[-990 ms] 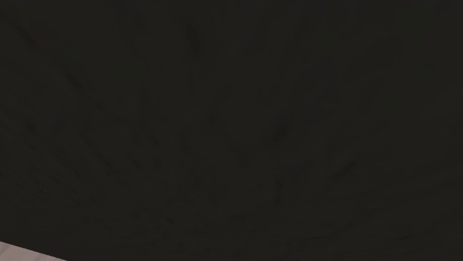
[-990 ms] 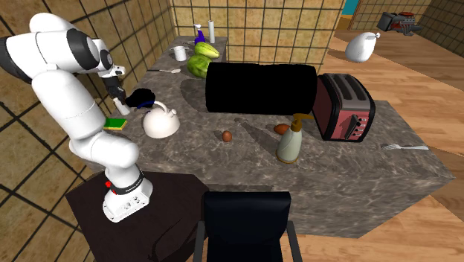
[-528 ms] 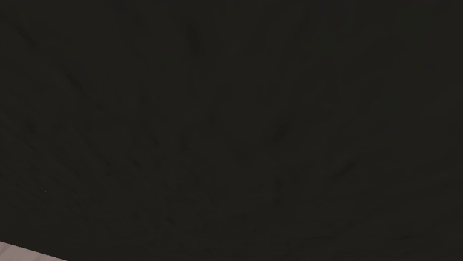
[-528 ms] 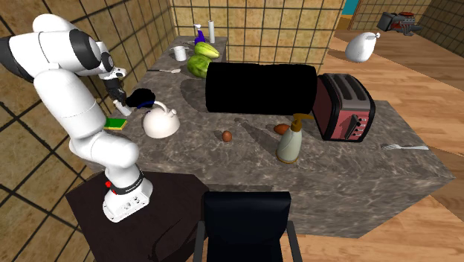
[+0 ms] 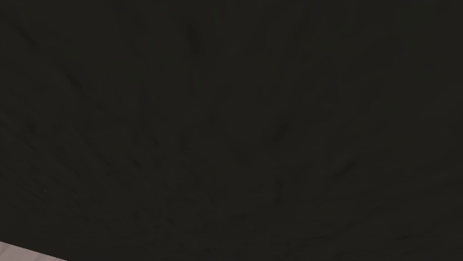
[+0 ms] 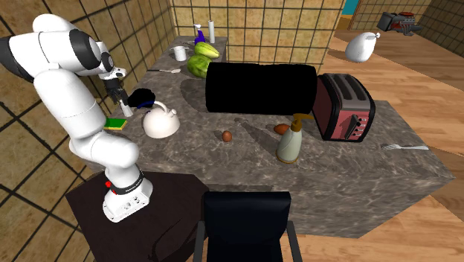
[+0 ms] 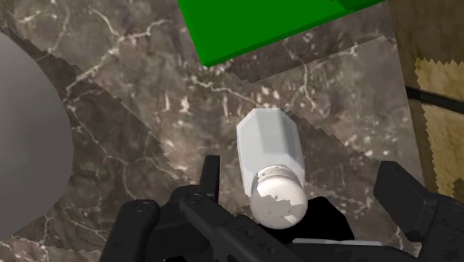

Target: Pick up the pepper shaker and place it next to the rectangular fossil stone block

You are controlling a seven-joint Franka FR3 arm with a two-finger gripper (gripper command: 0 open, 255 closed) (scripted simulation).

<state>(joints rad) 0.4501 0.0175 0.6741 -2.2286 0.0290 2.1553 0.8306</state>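
Within the parted claw point(image 7: 302, 177), a white faceted pepper shaker point(image 7: 269, 149) (domed cap point(image 7: 276, 196)).

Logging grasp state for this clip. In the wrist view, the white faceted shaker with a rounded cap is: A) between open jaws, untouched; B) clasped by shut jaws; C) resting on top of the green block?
A: the white faceted shaker with a rounded cap sits on the dark marbled counter between black jaws that stand apart, with a gap showing on each side of it.
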